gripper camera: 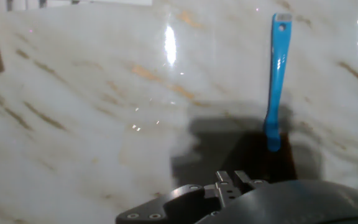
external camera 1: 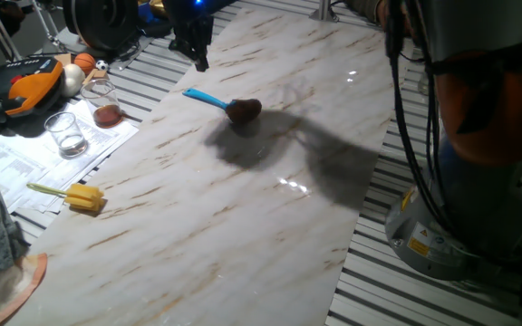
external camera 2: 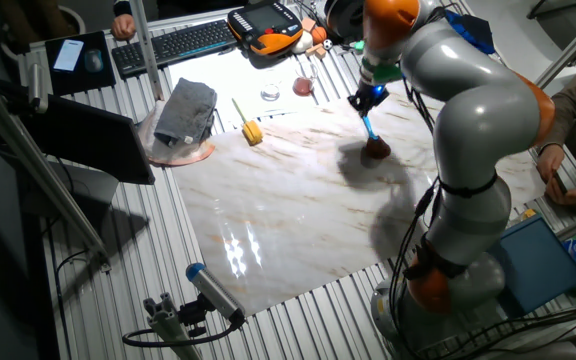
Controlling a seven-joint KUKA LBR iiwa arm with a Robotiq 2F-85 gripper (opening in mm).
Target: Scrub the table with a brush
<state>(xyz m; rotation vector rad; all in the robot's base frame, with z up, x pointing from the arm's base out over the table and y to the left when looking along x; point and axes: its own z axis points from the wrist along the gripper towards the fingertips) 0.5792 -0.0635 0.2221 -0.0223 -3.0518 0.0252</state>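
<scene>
The brush (external camera 1: 229, 105) lies flat on the white marble-patterned table (external camera 1: 198, 226), its blue handle pointing toward the far left and its reddish-brown head (external camera 1: 244, 110) on the slab. My gripper (external camera 1: 200, 62) hangs dark above the table's far edge, a short way beyond the handle's tip and apart from it. In the other fixed view the gripper (external camera 2: 365, 100) sits just above the brush (external camera 2: 373, 138). The hand view shows the whole brush (gripper camera: 275, 87) free on the table (gripper camera: 92, 124); the hand's housing shows at the bottom edge, and so do my fingers.
A yellow sponge on a stick (external camera 1: 78, 196) lies at the slab's left edge. Two glasses (external camera 1: 66, 133) stand on papers beside it, with an orange pendant (external camera 1: 39, 80) behind. A grey cloth (external camera 2: 186, 110) lies on a plate. My arm's base (external camera 1: 442, 226) stands on the striped grating (external camera 1: 370, 299).
</scene>
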